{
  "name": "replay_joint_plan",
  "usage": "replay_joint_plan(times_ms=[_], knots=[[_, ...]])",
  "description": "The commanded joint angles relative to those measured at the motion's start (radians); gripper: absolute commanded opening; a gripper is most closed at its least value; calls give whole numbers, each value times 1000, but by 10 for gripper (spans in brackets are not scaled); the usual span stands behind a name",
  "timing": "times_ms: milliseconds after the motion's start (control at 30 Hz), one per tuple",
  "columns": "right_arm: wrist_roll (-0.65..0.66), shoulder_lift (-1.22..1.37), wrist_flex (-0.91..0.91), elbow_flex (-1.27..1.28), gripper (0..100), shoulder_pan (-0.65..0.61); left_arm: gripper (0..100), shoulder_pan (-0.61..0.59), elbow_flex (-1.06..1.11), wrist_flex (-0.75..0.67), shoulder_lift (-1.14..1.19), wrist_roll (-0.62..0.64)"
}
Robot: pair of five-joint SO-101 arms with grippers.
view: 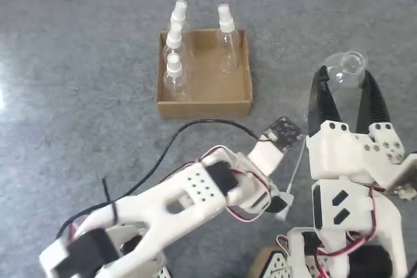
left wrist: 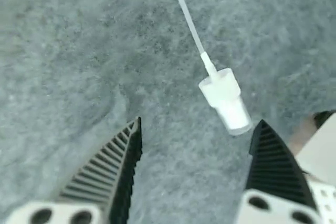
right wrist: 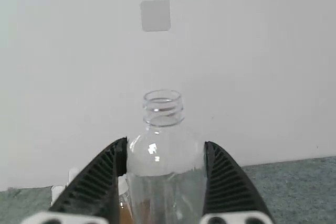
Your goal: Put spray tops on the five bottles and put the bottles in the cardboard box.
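Several clear bottles with white spray tops (view: pixel 174 38) stand in the cardboard box (view: pixel 205 105) at the back of the table. My right gripper (right wrist: pixel 165 145) is shut on an upright clear bottle (right wrist: pixel 163 129) with a bare threaded neck. In the high view that bottle (view: pixel 348 64) is held at the right, between the black fingers of the right gripper (view: pixel 344 76). A loose white spray top (left wrist: pixel 224 99) with a long dip tube lies on the grey mat. My left gripper (left wrist: pixel 199 132) hangs open just above it, one finger close beside the spray head. The tube (view: pixel 297 161) shows between the two arms.
The grey mat (view: pixel 78 96) covers the whole table. The left arm (view: pixel 208 190) stretches across the front middle, with a black cable (view: pixel 195 125) looping toward the box. A white wall runs along the table's far edge.
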Motion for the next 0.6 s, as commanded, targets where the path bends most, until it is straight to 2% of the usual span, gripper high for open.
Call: replay_joint_plan(times_ms=[0, 433, 567], knots=[[-11, -13, -25, -8, 21, 10, 309, 8, -113, -20, 81, 51], [-9, -12, -25, -8, 21, 10, 305, 57, -249, -15, 339, 84], [-8, -8, -25, -8, 21, 7, 254, 57, -271, -15, 362, 81]])
